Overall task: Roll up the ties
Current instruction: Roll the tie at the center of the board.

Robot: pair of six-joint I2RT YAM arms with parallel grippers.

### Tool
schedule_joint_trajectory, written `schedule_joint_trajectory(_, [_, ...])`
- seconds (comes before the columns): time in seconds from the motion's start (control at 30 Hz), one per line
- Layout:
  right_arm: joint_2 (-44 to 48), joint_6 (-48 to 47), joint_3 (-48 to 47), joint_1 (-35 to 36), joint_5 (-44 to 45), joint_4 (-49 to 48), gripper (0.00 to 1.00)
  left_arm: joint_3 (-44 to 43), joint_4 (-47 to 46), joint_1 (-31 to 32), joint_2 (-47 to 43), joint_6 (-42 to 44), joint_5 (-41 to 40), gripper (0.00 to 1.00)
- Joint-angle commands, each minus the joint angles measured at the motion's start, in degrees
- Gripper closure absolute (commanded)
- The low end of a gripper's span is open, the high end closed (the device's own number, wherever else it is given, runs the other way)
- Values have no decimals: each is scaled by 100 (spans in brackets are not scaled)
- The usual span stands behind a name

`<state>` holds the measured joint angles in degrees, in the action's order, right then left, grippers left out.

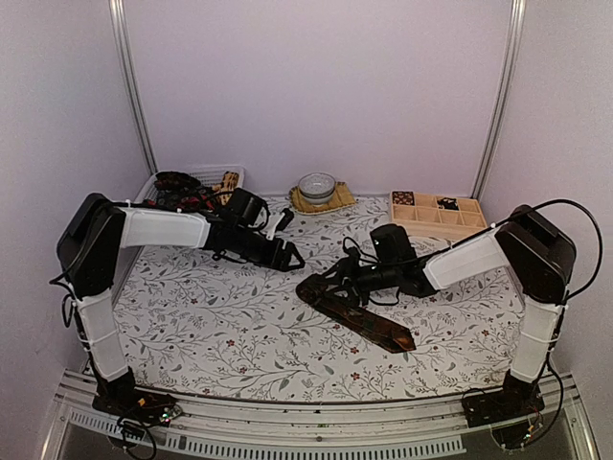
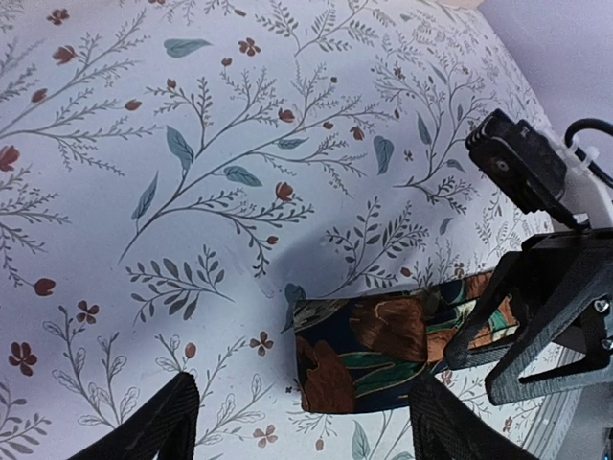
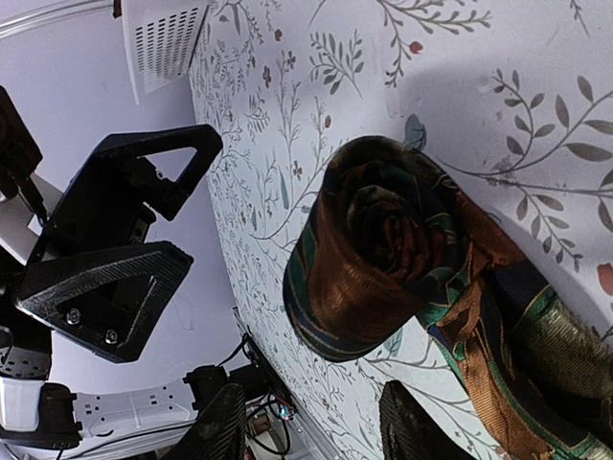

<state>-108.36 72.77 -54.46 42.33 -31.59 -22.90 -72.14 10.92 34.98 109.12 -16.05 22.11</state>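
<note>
At mid-table, the tie lies half-rolled, its tail pointing to the near right edge. The left gripper gapes empty, and the right gripper stands parted beside the roll, clamping nothing. Unheld, that coil could spring loose: slick, silky brown-green weave, loosely spiralled.

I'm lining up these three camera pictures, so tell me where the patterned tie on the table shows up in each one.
Top external: the tie lies right of centre, its rolled end toward the left.
Left wrist: the tie sits at bottom middle, running off to the right.
Right wrist: the tie fills the centre, its roll seen end-on.
Shared landmark: the flowered tablecloth lies under it in all three.
</note>
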Motion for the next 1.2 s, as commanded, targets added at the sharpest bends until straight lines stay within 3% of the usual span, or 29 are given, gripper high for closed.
schedule_joint_trajectory(0.0, [-586,282,-180,13,106,-226,52,69,-201,-40,262,108,141,27])
schedule_joint_trajectory(0.67, [-1068,368,-561,-4,204,-19,53,21,-320,285,725,302,9,30])
schedule_joint_trajectory(1.17, [-1252,206,-380,-58,155,-17,72,74,-176,415,514,512,24,27])
